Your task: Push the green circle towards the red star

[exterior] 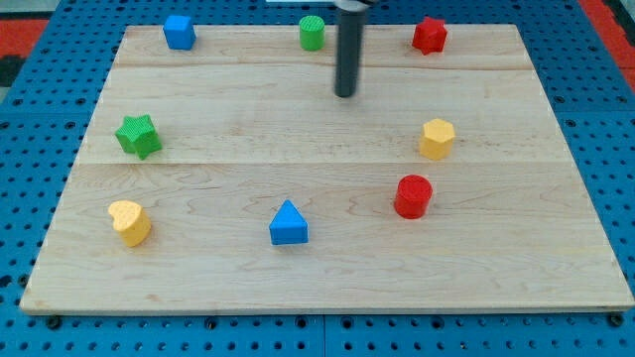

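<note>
The green circle (312, 33) stands near the board's top edge, at the middle. The red star (430, 35) stands near the top edge toward the view's right, well apart from it. My tip (344, 94) rests on the wood below and a little right of the green circle, not touching it, and left of and below the red star. The dark rod rises from the tip to the view's top.
A blue cube (179, 31) is at top left, a green star (138, 136) at left, a yellow heart (130, 222) at bottom left. A blue triangle (288, 223) is at bottom middle, a red cylinder (413, 195) and a yellow hexagon (437, 138) at right. The wooden board (317, 268) lies on blue pegboard.
</note>
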### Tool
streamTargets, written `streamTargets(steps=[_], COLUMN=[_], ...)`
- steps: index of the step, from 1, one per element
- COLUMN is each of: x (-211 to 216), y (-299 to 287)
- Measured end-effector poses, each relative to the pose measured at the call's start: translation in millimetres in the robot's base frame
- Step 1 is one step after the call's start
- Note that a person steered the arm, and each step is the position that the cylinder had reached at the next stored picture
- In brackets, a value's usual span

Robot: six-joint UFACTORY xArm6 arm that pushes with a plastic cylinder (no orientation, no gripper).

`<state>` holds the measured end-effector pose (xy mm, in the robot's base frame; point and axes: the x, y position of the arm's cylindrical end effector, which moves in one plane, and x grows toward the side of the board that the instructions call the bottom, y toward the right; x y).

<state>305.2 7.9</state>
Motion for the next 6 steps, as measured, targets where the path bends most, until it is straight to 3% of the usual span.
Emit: streamTargets(steps=[2,3,4,5,6], x=[-103.1,-111.5,-111.8,-90.7,-37.1], y=[-79.4,-75.9,-13.1,-3.5,-4.9])
